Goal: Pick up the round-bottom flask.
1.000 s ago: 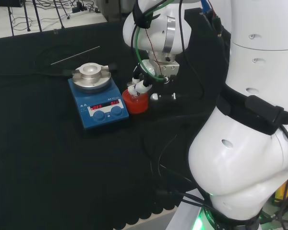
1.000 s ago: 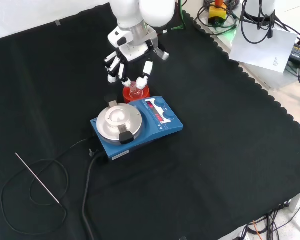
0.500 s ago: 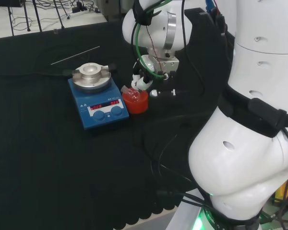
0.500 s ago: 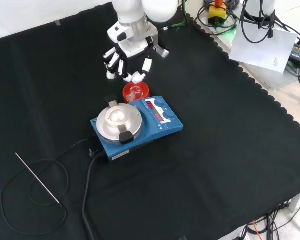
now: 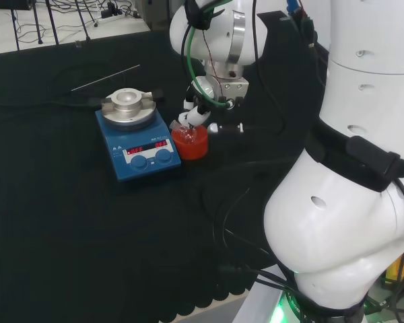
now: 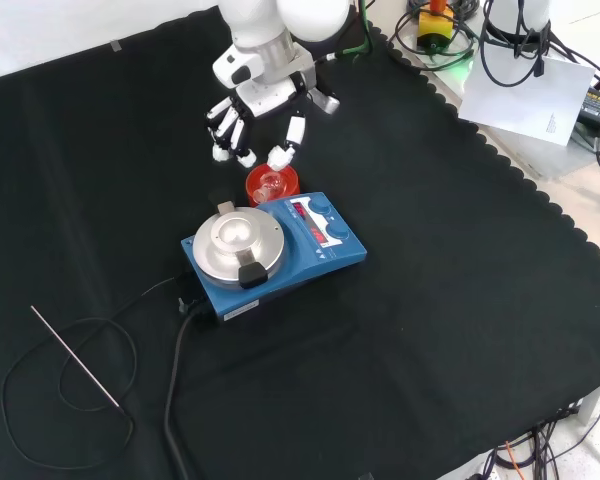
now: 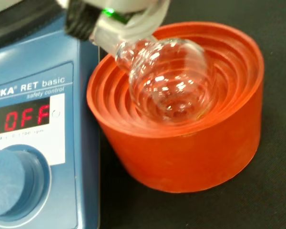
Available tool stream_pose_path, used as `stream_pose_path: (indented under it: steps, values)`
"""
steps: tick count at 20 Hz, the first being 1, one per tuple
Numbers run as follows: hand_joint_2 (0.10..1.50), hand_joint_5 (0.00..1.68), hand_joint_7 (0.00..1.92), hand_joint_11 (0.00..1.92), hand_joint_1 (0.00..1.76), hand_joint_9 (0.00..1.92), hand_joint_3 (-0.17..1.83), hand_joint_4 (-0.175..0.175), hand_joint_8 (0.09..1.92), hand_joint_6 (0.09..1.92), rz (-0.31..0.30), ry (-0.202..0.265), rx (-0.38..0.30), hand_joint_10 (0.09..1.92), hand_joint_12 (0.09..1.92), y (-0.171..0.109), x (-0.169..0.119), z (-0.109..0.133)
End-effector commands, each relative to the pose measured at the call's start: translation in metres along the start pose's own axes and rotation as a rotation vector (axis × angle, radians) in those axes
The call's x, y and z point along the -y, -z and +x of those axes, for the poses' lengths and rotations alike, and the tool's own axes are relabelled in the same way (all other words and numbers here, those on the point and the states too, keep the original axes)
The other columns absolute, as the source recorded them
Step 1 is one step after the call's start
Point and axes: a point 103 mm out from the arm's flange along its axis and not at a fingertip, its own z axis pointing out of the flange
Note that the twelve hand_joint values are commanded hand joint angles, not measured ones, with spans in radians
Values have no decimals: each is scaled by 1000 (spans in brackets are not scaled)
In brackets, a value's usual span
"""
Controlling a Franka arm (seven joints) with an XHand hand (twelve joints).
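The round-bottom flask (image 7: 169,83) is clear glass and lies in a red ribbed ring stand (image 7: 190,152), its neck tilted toward the blue stirrer. In the front view the flask (image 6: 270,183) and stand (image 6: 283,176) sit just beyond the stirrer. The black and white hand (image 6: 252,100) hovers above and beyond them, fingers (image 6: 223,130) spread on one side and thumb on the other, apart from the glass and holding nothing. In the head view the hand (image 5: 200,109) hangs over the stand (image 5: 190,143).
A blue magnetic stirrer (image 6: 330,245) with a round metal plate stands against the stand; it is left of the stand in the head view (image 5: 145,158). Its black cable (image 6: 170,400) and a thin metal rod (image 6: 75,358) lie on the cloth.
The hand's fingers were down around the flask's neck a second ago; the hand has since lifted and drawn back, spreading its thumb. The flask stays in the stand, now leaning.
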Motion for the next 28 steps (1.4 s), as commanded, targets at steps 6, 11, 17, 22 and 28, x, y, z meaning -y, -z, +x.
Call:
stream_pose_path:
  steps: [6, 11, 17, 22, 28]
  values:
    - [604, 652, 348, 76, 940, 580, 631, -58, 659, 839, 79, 16, -2, 653, 1377, -21, -10, 9]
    - [596, 643, 341, 68, 937, 575, 633, -58, 660, 832, 92, 20, -4, 657, 1382, -26, -12, 10]
    - [591, 639, 336, 63, 932, 572, 634, -58, 662, 827, 97, 26, 1, 659, 1384, -30, -15, 12]
    - [590, 638, 332, 61, 931, 570, 636, -58, 663, 822, 106, 21, 5, 662, 1387, -35, -19, 11]
    - [590, 649, 329, 60, 930, 568, 637, -58, 665, 823, 116, 16, 9, 665, 1388, -39, -21, 10]
